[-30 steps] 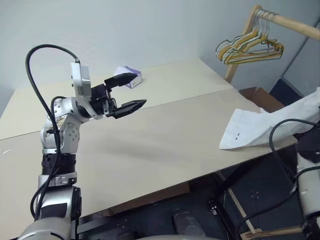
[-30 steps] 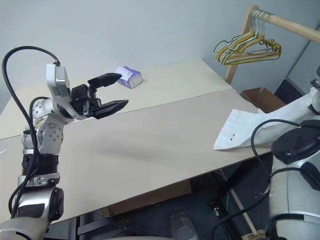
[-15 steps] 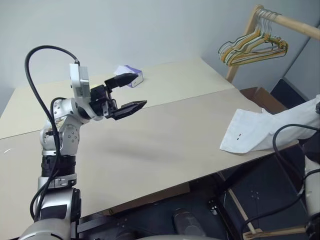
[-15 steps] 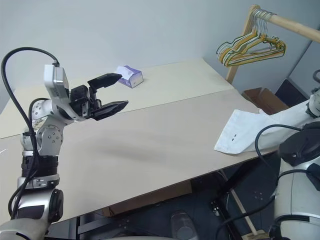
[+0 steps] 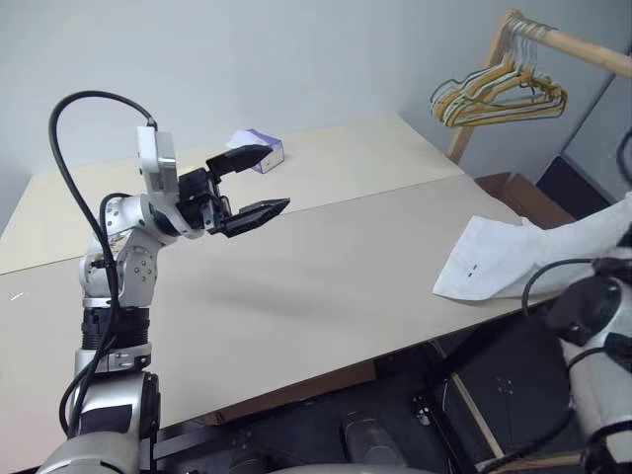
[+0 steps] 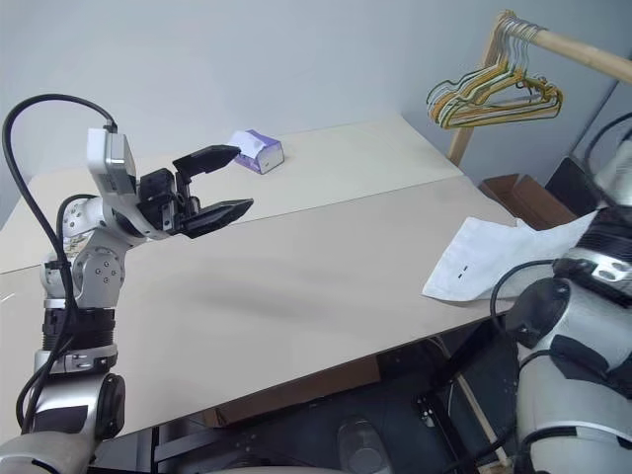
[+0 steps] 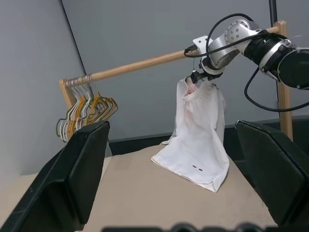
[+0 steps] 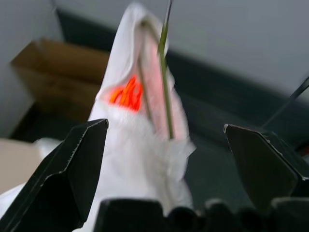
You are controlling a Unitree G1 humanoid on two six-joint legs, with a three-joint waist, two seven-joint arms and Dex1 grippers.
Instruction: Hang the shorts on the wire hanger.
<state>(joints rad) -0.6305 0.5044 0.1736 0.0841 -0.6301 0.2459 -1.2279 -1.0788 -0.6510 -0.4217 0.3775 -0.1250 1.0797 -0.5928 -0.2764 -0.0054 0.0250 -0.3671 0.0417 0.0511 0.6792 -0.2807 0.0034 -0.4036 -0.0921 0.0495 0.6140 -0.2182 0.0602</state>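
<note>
The white shorts [image 7: 199, 133] hang from their pink-tinted waist under the wooden rod [image 7: 140, 64], and their hem rests on the table's right edge [image 5: 479, 265]. A thin olive wire hanger [image 8: 164, 72] runs inside the waistband; I cannot tell whether its hook sits on the rod. My right gripper [image 8: 165, 126] is open just in front of the waistband, its fingers [image 8: 72, 169] spread either side of it and off the cloth. My left gripper [image 5: 265, 180] is held open above the table's left part, pointing towards the shorts, with nothing between its fingers.
A bunch of yellow, white and green hangers [image 5: 499, 94] hangs at the rod's far end. A small purple tissue box [image 5: 259, 151] stands at the back of the table [image 5: 326, 286]. A cardboard box [image 5: 509, 188] sits on the floor past the table's right edge.
My right gripper has opened and let go of the shorts' waist, and its arm has swung up into the head views. The shorts stay draped. My left arm has not moved.
</note>
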